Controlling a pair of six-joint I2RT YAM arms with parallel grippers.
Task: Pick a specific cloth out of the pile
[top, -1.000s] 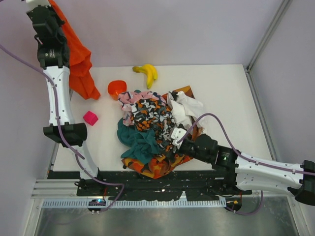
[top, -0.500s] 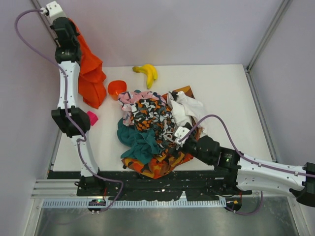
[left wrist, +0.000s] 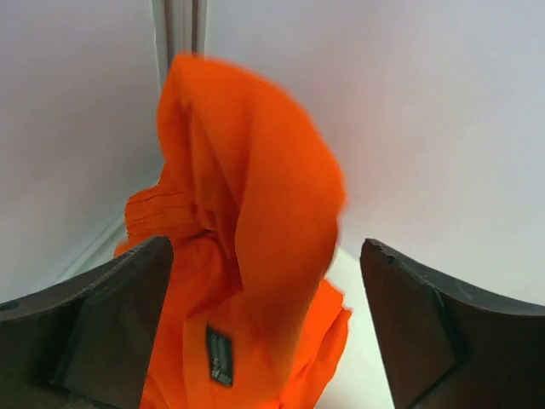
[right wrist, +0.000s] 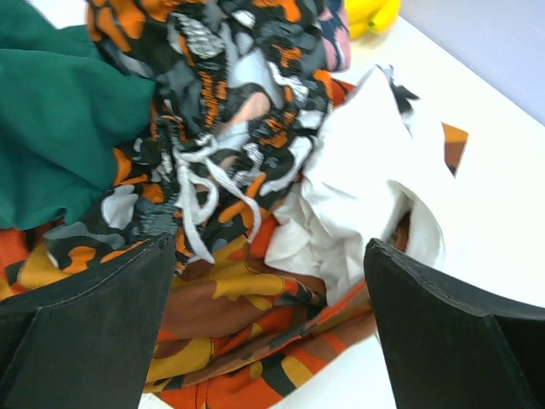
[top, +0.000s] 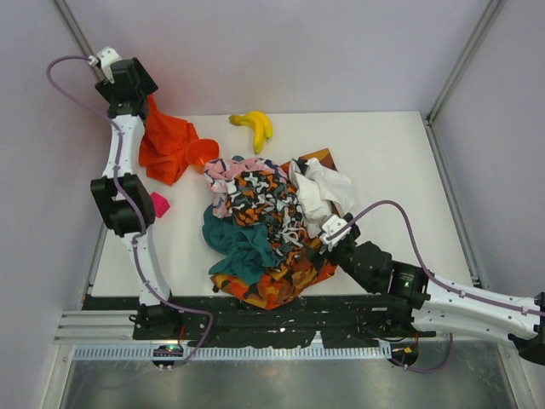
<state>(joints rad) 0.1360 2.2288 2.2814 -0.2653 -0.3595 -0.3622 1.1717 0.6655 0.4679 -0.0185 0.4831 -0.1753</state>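
At the far-left corner, the left arm (top: 122, 162) rises steeply, the left gripper (left wrist: 266, 251) spread wide above the cloth (top: 167, 143).

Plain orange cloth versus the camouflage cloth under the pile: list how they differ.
The plain cloth is solid orange-red; the camouflage cloth carries brown and yellow blotches. The plain cloth sits at the far left, apart from the pile; the camouflage cloth lies at the pile's bottom, mostly covered by other cloths. Both are crumpled, orange-based fabric.
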